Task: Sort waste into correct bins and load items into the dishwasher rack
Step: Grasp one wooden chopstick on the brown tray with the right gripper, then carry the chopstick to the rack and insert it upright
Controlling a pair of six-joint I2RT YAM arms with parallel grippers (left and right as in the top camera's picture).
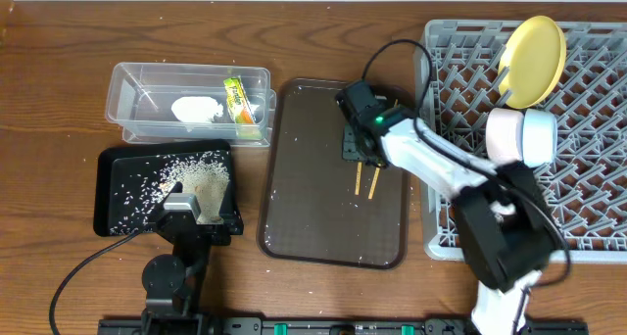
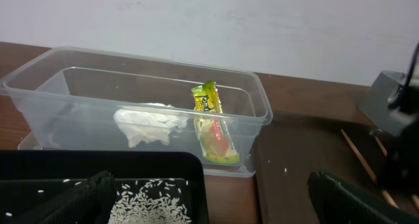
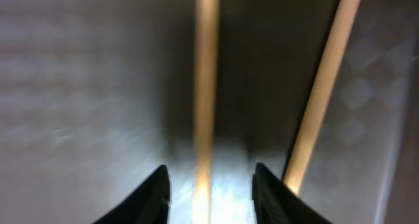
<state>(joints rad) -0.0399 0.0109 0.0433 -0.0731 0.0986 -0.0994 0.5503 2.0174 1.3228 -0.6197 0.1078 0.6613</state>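
Note:
Two wooden chopsticks (image 1: 366,181) lie on the brown serving tray (image 1: 304,208). My right gripper (image 1: 363,157) is open just above them. In the right wrist view its fingers (image 3: 209,178) straddle one chopstick (image 3: 206,67), and the other chopstick (image 3: 327,73) lies outside the right finger. My left gripper (image 1: 196,210) is open and empty over the black tray (image 1: 118,168), which holds rice grains (image 1: 186,173). The clear tub (image 1: 127,80) holds the tissue wad (image 1: 194,108) and the snack wrapper (image 1: 240,100). The yellow plate (image 1: 534,46), white-pink bowl (image 1: 504,134) and light blue bowl (image 1: 541,134) stand in the grey rack (image 1: 588,178).
A few stray rice grains lie on the brown serving tray and on the wooden table around the black tray. The right arm reaches from the front right over the rack's left edge. In the left wrist view the tub (image 2: 39,73) stands just behind the black tray (image 2: 98,162).

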